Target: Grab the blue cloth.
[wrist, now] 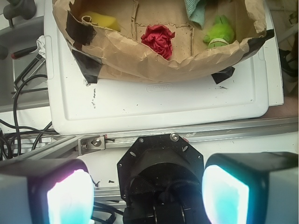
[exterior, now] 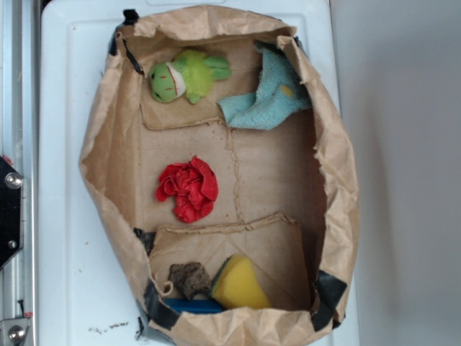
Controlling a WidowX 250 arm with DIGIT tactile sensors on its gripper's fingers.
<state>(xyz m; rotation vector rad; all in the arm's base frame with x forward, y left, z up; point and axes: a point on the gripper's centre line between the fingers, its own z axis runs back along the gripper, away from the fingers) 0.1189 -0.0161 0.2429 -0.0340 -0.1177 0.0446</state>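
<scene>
The pincer (wrist: 148, 189) is seen only in the wrist view, at the bottom of the frame, where its two fingers (wrist: 70, 196) stand wide apart at the lower left and lower right. Nothing is held between them and nothing is touched by them; the gap shows the black base of the robot beyond them. The pincer is kept well apart from the paper bag (exterior: 108, 130), which lies at the top of that view on a white lid (wrist: 163, 102).

In the exterior view the bag is seen from above, opened out, its brown walls rolled down and patched with black tape (exterior: 330, 288). The blue cloth (exterior: 270, 97) is found in the upper right of the bag, crumpled against the right wall, with a small yellow spot showing on it. Just to its left, in the upper part of the frame, a green plush toy (exterior: 187, 74) is laid. A red fabric ball (exterior: 189, 189) is set near the middle of the bag floor, well below the cloth. At the bottom of the frame a yellow sponge (exterior: 240, 283) with a dark-blue edge is propped beside a small brown lump (exterior: 191, 278).

In the wrist view only a corner of the blue cloth is shown, at the top edge.
</scene>
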